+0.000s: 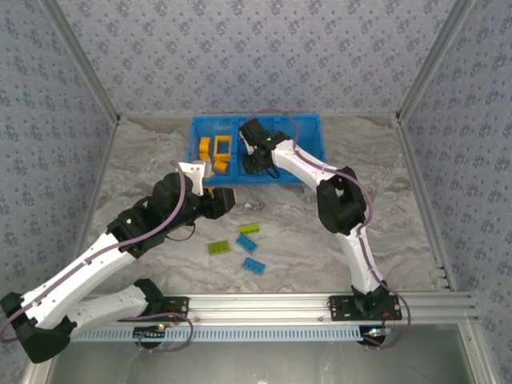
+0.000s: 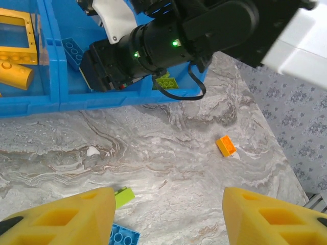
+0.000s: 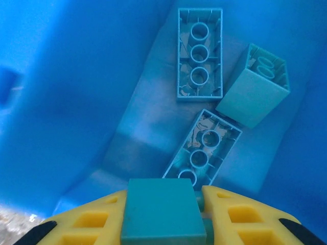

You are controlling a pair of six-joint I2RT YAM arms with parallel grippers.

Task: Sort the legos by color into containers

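My right gripper (image 3: pixel 162 224) is shut on a blue brick (image 3: pixel 162 212), held low inside the middle compartment of the blue bin (image 1: pixel 308 132). Three more blue bricks (image 3: pixel 200 53) lie on that compartment's floor below it. The left compartment holds several yellow bricks (image 1: pixel 214 152), among them a yellow frame (image 2: pixel 18 30). My left gripper (image 2: pixel 168 214) hangs open over the table in front of the bin, nothing between its fingers. A lime brick (image 2: pixel 124 196) and a blue brick (image 2: pixel 122 237) lie by its left finger; an orange brick (image 2: pixel 225 145) lies farther off.
Two lime bricks (image 1: pixel 249 228) (image 1: pixel 218 247) and two blue bricks (image 1: pixel 247 243) (image 1: pixel 254 266) lie loose on the marble table between the arms. A lime brick (image 2: pixel 166 81) rests in the bin's right compartment. The right arm (image 1: pixel 340 200) reaches over the bin's front wall.
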